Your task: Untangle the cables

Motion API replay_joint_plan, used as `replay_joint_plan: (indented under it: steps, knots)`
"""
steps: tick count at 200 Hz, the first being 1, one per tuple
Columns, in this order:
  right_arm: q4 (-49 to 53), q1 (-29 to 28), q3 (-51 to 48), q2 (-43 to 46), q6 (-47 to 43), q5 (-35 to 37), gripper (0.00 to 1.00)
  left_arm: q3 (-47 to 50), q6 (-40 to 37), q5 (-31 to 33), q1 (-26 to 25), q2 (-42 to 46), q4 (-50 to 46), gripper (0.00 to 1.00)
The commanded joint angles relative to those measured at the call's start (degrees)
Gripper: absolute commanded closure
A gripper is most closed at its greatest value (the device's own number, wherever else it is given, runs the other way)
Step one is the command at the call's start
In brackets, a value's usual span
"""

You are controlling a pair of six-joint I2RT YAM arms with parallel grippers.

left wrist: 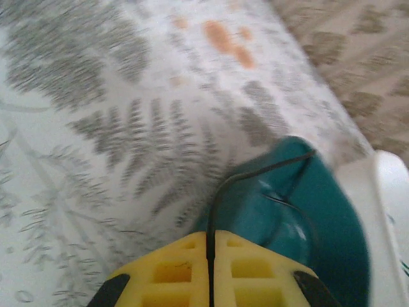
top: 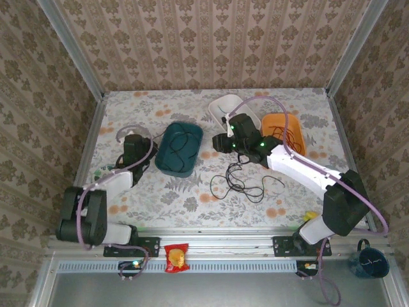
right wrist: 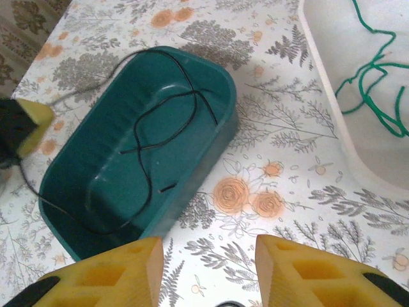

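At the left of the floral table (top: 185,208), left gripper (left wrist: 211,240) clenched on a black cable (left wrist: 212,217) trailed into the teal bin (right wrist: 220,137), loose black tangle (top: 234,179) laid mid-table, right gripper (right wrist: 208,246) held released, green cable (right wrist: 372,96) contained in the white bin (right wrist: 332,128).

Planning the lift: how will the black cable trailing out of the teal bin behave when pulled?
Probably floppy: the black cable lies in loose curves inside the teal bin. Likely light: it drapes over the rim without tilting it. Being thin, it might slip from the closed left tool.
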State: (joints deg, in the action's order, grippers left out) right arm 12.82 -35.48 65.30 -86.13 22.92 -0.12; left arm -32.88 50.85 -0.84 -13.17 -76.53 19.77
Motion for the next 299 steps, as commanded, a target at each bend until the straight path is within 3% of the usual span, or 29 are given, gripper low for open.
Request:
replay_joint_plan:
  steps: [1,41,96,148,152,173,185,225,263,280,299]
  knots:
    - [-0.6,0.4,-1.9,1.9,1.1,1.7,0.57,-3.9,-9.4,2.1,-4.3,5.0,-1.1,1.00]
    - [-0.3,0.9,-2.9,2.0,1.4,1.8,0.57,-8.6,-11.0,0.8,-9.5,2.9,-12.3,1.00]
    - [1.3,1.4,-1.3,2.5,0.0,1.8,0.57,-10.5,-7.8,8.8,-12.7,-6.2,-22.5,1.00]
    - [3.1,1.4,-1.6,2.1,0.2,1.2,0.57,-21.9,-10.1,12.6,-15.7,-17.6,-32.8,1.00]
    - [3.3,1.4,-1.9,2.2,0.4,1.5,0.57,-22.9,-10.4,12.9,-16.0,-18.2,-33.3,0.96]
    - [4.3,1.7,-3.8,3.1,0.9,2.8,0.57,-27.2,-12.1,13.7,-17.4,-19.4,-33.8,0.54]
    - [4.9,2.3,-5.4,4.1,1.6,3.2,0.56,-29.2,-12.7,14.2,-18.0,-18.9,-34.2,0.38]
    - [9.8,4.8,-11.1,9.8,4.4,4.3,0.54,-33.0,-15.6,21.8,-21.5,-13.2,-37.4,0.06]
    - [17.6,8.9,-17.3,14.7,9.0,7.4,0.51,-33.6,-16.5,40.7,-26.4,-7.5,-44.6,0.00]
    - [19.4,11.3,-21.0,15.6,9.9,6.2,0.51,-32.8,-15.8,42.6,-26.8,-6.2,-46.9,0.00]
    - [18.2,14.2,-24.5,14.9,11.0,2.3,0.51,-29.9,-17.4,39.5,-27.3,-4.7,-44.2,0.00]
